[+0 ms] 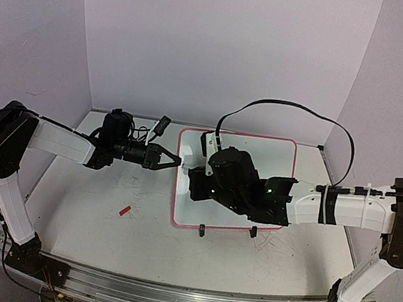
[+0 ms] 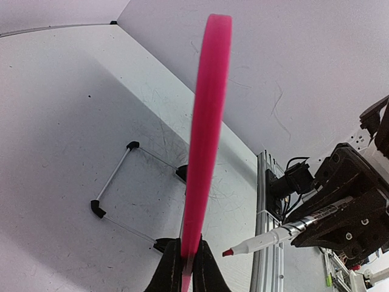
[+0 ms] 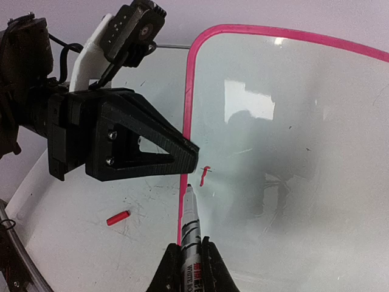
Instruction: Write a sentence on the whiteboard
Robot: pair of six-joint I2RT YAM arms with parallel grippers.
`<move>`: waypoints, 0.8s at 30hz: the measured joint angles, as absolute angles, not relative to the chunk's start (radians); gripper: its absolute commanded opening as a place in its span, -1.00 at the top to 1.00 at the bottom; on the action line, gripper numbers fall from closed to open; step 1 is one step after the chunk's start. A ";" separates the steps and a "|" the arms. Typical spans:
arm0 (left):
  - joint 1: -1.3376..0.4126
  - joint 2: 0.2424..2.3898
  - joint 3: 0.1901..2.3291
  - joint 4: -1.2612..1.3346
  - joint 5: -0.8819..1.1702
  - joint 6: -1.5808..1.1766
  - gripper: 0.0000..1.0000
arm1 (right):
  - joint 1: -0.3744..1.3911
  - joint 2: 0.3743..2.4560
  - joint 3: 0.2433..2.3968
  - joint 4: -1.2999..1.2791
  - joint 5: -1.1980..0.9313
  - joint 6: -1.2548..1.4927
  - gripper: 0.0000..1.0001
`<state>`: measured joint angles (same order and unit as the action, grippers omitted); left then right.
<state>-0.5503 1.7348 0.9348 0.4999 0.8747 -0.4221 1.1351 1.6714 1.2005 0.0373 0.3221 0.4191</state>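
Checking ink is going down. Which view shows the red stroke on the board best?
Right wrist: the stroke shows clearly on the board face, just beyond the marker tip. Left wrist sees the board edge-on, face hidden. Top external: too small to make out.

Pale lilac walls [image 1: 224, 48] around a scuffed white table [image 1: 98, 234].

I count one whiteboard [image 1: 262, 149], with one short red stroke [image 3: 205, 175] on it and two black stand feet [image 1: 201, 231] showing from above. One marker [image 3: 191, 225]. One loose red cap [image 1: 125, 211] on the surface [image 1: 98, 234]. Two hands on my rig: left hand [image 1: 176, 160] and right hand [image 3: 188, 252].
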 measured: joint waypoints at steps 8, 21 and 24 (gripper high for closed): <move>-0.550 1.735 0.935 0.500 0.880 -0.422 1.00 | 1.133 1.684 1.229 0.039 0.354 0.408 1.00; -0.550 1.735 0.935 0.500 0.881 -0.422 1.00 | 1.121 1.714 1.236 0.037 0.361 0.402 1.00; -0.550 1.735 0.935 0.500 0.881 -0.422 1.00 | 1.119 1.718 1.236 0.037 0.365 0.402 1.00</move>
<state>-0.5495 1.7348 0.9348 0.4999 0.8814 -0.4221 1.1194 1.7176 1.2362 0.0372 0.3649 0.4019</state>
